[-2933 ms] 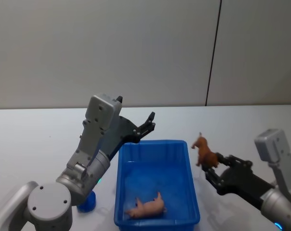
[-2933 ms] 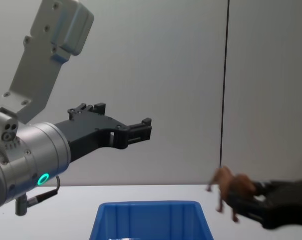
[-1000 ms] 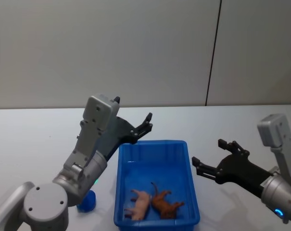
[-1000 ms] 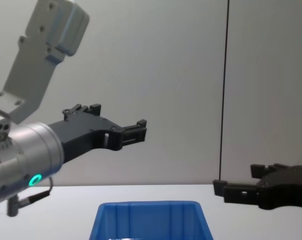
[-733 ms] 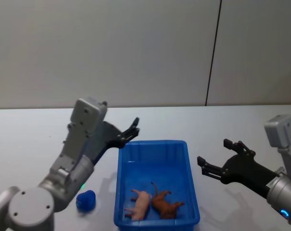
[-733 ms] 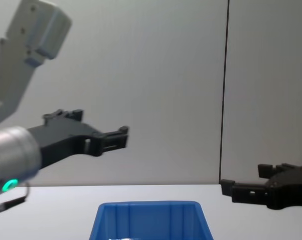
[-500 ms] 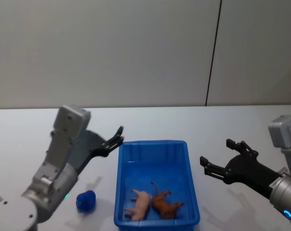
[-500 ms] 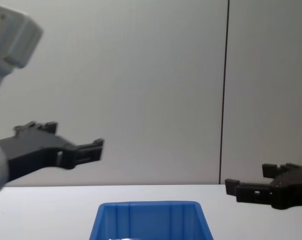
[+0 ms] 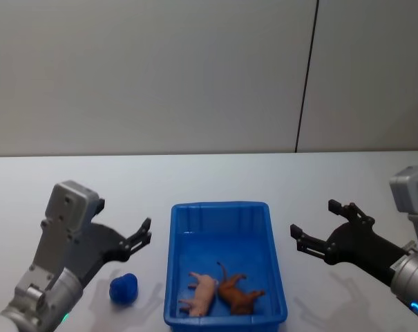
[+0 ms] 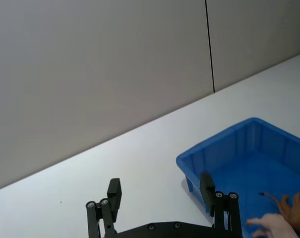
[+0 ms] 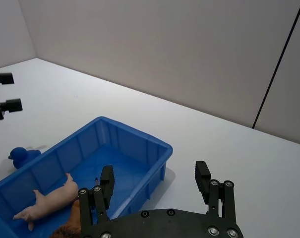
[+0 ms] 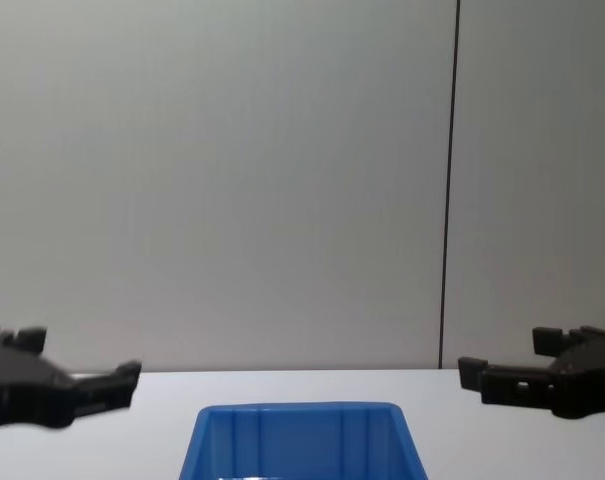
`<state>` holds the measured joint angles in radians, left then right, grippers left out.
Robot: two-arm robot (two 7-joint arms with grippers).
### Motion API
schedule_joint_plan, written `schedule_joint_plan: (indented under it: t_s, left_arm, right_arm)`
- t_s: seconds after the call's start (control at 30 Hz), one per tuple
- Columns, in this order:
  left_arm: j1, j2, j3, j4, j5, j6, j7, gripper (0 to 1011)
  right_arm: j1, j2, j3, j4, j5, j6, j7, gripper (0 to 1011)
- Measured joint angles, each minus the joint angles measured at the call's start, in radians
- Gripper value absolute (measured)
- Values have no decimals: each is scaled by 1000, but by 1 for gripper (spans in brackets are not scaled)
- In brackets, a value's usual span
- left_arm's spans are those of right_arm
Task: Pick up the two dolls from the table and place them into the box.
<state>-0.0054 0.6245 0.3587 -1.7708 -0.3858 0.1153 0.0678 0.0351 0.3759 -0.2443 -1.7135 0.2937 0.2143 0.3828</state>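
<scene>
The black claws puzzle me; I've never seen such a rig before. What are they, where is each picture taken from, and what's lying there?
They are the grippers of a two-armed robot. The left gripper and the right gripper hang open and empty on either side of the box, a blue bin on the white table. One picture looks down from a camera on the robot's head. Another looks across the table from its chest. The other two come from cameras on the wrists, each looking out over that arm's own claw. In the box, a pink animal doll and a brown animal doll lie side by side. A small blue object sits on the table to the left of the box.
</scene>
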Motion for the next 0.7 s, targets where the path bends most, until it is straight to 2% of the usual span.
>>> schedule_joint_plan:
  t_s: [0.37, 0.7]
  left_arm:
    - [28, 14, -4, 56, -41, -1, -72, 1001]
    - [26, 0, 4, 132, -53, 3, -149, 1001]
  right_arm:
    - [-1, 2, 1, -1, 2, -2, 0, 1001]
    - [-2, 3, 2, -1, 3, -2, 0, 1001]
